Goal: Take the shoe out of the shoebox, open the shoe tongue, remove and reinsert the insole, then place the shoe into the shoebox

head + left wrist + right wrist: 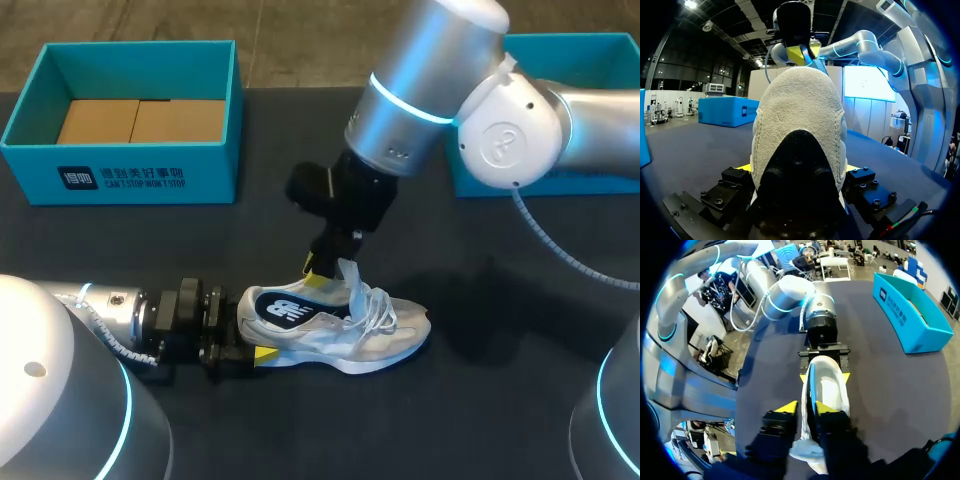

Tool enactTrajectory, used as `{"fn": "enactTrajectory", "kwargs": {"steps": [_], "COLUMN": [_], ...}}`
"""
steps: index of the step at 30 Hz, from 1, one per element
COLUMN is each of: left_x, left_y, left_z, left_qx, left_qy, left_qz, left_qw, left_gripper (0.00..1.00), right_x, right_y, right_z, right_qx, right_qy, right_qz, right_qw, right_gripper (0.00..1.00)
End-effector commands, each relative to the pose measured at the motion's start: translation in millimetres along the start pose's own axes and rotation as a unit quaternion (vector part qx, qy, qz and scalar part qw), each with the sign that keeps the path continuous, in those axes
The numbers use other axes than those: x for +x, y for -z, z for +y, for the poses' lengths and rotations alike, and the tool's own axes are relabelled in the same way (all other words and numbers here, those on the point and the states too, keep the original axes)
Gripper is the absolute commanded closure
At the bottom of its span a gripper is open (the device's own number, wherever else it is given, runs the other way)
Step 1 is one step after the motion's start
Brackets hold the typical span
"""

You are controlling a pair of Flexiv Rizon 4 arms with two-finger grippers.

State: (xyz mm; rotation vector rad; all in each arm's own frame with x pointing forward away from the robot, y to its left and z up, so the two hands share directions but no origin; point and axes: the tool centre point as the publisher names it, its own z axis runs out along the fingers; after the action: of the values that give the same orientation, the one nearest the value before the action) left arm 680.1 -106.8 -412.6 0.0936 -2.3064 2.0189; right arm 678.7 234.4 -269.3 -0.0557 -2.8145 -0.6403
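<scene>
The shoebox (pixel 125 178) stands open at 10 o'clock from the shoe (pixel 340 325), which lies out on the dark worktop (pixel 480 400) on its sole, heel toward 9 o'clock and toe toward 3 o'clock.

The step in hand looks like working on the insole. To do it well, the left end effector (pixel 252 335) should act only as an anchor. It is clamped on the heel from both sides, and a firm, level hold there would stop the shoe lifting or tipping. The right end effector (pixel 335 272) is at the shoe's opening, near the insole's edge. It should work the insole slowly, so as not to drag the whole shoe. A pull straight upward risks peeling the heel out of the left grip.

The left arm lies low along the worktop, coming in from 9 o'clock with its fingers horizontal. The right arm arches in from 2 o'clock and points steeply down over the shoe's opening.
</scene>
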Motion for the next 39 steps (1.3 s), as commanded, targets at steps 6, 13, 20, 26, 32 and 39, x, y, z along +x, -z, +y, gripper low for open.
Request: {"fn": "enactTrajectory", "kwargs": {"steps": [6, 13, 20, 26, 32, 39], "left_x": [-0.1, -0.1, -0.1, -0.1, -0.1, -0.1], "left_y": [0, 0, 0, 0, 0, 0], "left_z": [0, 0, 0, 0, 0, 0], "left_qx": [0.000, 0.000, 0.000, 0.000, 0.000, 0.000], "left_qy": [0.000, 0.000, 0.000, 0.000, 0.000, 0.000], "left_qz": [0.000, 0.000, 0.000, 0.000, 0.000, 0.000], "left_qw": [1.000, 1.000, 1.000, 1.000, 1.000, 1.000], "left_gripper": [1.00, 1.00, 1.00, 1.00, 1.00, 1.00], "right_x": [-4.1, -8.5, -11.9, -14.3, -16.4, -18.7], "right_y": [-22, -34, -40, -44, -48, -50], "right_z": [13.2, 11.0, 5.5, -2.3, -10.4, -11.1], "right_qx": [0.020, 0.029, 0.024, 0.025, 0.018, 0.015], "right_qy": [0.004, -0.003, -0.002, -0.009, -0.017, -0.017], "right_qz": [-0.015, -0.012, -0.005, 0.001, 0.004, 0.008], "right_qw": [1.000, 1.000, 1.000, 1.000, 1.000, 1.000], "right_gripper": [0.56, 0.56, 0.56, 0.56, 0.62, 0.89]}}
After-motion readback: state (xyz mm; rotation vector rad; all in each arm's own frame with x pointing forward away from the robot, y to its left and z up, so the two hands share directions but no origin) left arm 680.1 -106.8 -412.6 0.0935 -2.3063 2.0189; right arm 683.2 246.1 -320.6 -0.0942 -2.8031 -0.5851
